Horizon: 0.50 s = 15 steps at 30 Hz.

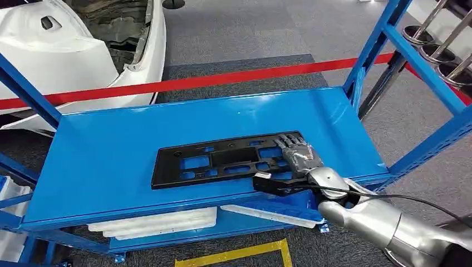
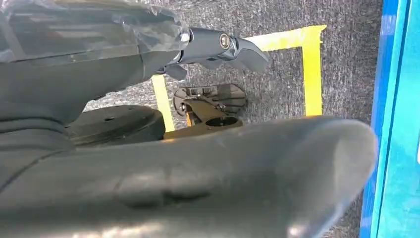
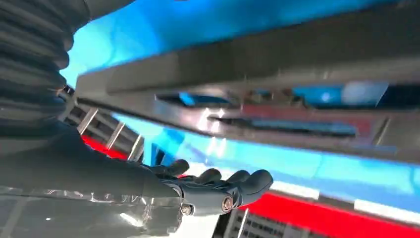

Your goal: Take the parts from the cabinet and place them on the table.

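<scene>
Head view: unmarked black part

- Shelf is showing glossy blue.
- Part is showing black, with cut-out windows.
- Right hand is showing grey and dark.
- Tape is showing yellow on grey carpet.
- Barrier strip is showing red.

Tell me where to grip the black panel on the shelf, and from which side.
Grip the black panel at its right end, coming from the shelf's front edge. It lies flat, long and thin, so fingers over the top and thumb under that end probably suit. The right hand already rests there.
</scene>
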Tool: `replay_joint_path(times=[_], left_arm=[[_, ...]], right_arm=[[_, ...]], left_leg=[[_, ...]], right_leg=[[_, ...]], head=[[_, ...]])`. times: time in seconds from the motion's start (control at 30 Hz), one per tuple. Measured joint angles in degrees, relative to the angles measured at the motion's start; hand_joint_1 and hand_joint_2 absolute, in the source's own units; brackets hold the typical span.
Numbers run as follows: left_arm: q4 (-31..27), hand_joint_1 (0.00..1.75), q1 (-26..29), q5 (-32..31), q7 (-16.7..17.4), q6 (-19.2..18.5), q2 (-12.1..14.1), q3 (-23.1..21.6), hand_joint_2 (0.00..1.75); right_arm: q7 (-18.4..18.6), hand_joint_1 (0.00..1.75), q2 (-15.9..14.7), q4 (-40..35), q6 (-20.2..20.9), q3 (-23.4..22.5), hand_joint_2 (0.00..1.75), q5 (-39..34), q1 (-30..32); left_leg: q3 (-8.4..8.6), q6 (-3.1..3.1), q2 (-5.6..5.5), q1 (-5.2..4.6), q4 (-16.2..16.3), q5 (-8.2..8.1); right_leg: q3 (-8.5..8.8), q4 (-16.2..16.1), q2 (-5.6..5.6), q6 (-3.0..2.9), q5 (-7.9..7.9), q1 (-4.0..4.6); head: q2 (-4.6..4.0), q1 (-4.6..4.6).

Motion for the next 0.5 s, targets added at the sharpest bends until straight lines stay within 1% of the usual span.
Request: replay_joint_path(times=[0.07,0.13,0.33,0.5], left_arm=[[0.0,0.00,0.0,-0.1,0.0,0.0,0.0,0.0,0.00],[0.0,0.00,0.0,-0.2,0.0,0.0,0.0,0.0,0.00],[0.0,0.00,0.0,-0.2,0.2,0.6,0.0,0.0,0.00],[0.0,0.00,0.0,-0.2,0.5,0.7,0.0,0.0,0.00]], right_arm=[[0.4,0.00,0.4,0.6,-2.3,0.2,1.75,3.2,-0.1],[0.6,0.00,0.7,1.1,-3.6,0.4,1.75,5.1,-0.1],[1.7,0.00,1.7,2.6,-5.9,0.7,1.75,9.1,-0.1],[1.8,0.00,2.3,3.6,-6.8,0.7,1.75,10.7,0.1]], left_leg=[[0.00,0.00,0.00,0.00,0.0,0.00],[0.00,0.00,0.00,0.00,0.0,0.00],[0.01,0.00,0.00,0.00,0.0,0.00],[0.01,0.00,0.00,0.00,0.0,0.00]], right_leg=[[0.00,0.0,0.00,0.00,0.00,0.00],[0.00,0.0,0.00,0.00,0.00,0.00],[0.00,0.0,0.00,0.00,0.00,0.00],[0.00,0.0,0.00,0.00,0.00,0.00]], head=[[0.00,0.00],[0.00,0.00],[0.00,0.00],[0.00,0.00]])
